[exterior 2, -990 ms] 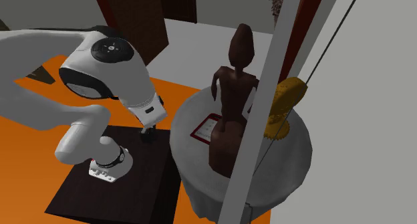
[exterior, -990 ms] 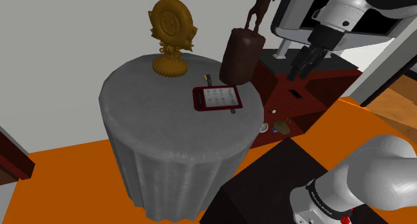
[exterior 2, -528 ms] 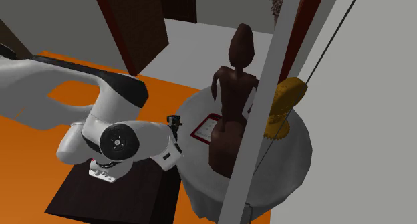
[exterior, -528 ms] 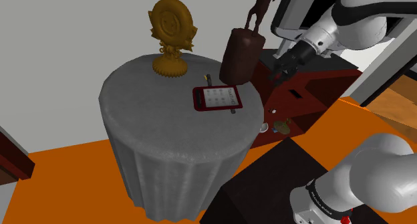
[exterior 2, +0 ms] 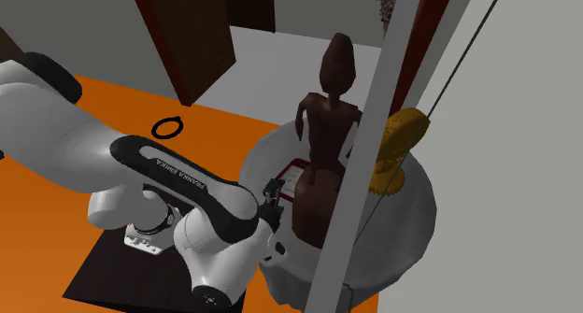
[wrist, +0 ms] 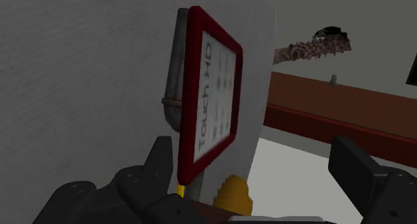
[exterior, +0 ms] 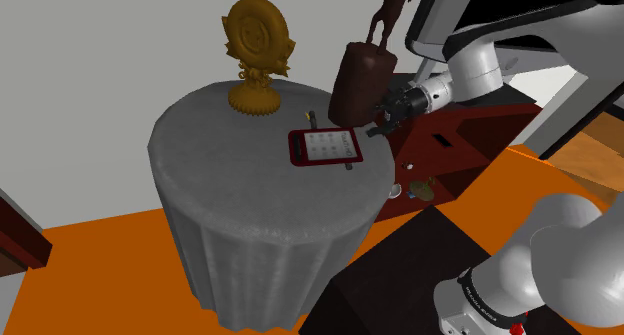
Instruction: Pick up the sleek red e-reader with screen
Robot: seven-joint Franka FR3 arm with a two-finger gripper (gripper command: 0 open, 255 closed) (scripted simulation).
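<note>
The shoulder camera sits high beside the dark box stand [exterior: 400,283] and looks down and leftward over the round grey-draped table [exterior: 230,183], at middling range. The second exterior camera stands across that table, also high, with a slanting grey pole [exterior 2: 360,171] close before its lens. Both views share the table [exterior 2: 411,218], the flat red e-reader [exterior: 323,147] [exterior 2: 294,171], the dark brown carved figure [exterior: 360,78] [exterior 2: 327,143] and the golden trophy [exterior: 257,58] [exterior 2: 406,138]. The wrist camera is rolled sideways, very near the red e-reader [wrist: 212,102], skimming along the tabletop.
</note>
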